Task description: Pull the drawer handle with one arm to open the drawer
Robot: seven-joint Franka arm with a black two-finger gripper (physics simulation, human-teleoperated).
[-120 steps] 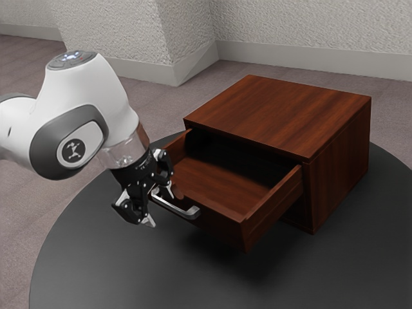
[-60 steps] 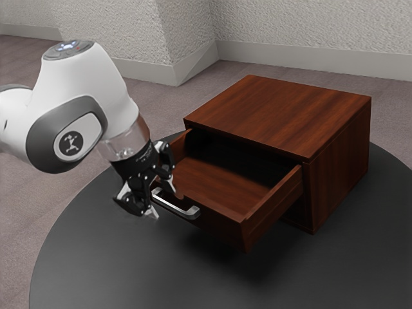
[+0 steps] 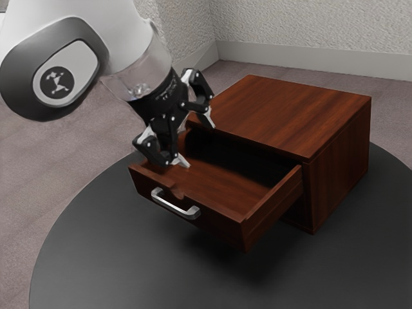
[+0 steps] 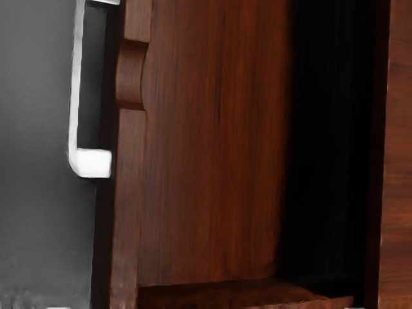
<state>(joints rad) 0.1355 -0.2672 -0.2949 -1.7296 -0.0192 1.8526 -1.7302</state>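
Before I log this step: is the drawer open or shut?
Open. The drawer juts out from the cabinet, its inner floor exposed and its handle well forward of the cabinet front.

Overall light: even, soft, moderately bright, falling from above.
Shadows: a diffuse dark patch on the table (image 3: 96, 257) beneath the open drawer (image 3: 219, 187); the cabinet (image 3: 283, 109) cavity is near black.
Highlights: faint sheen on the cabinet top; the handle (image 3: 175, 204) gleams pale; the arm (image 3: 109, 26) shell is bright, without glare.
Wrist view: wood warmly lit, the recess behind it black.
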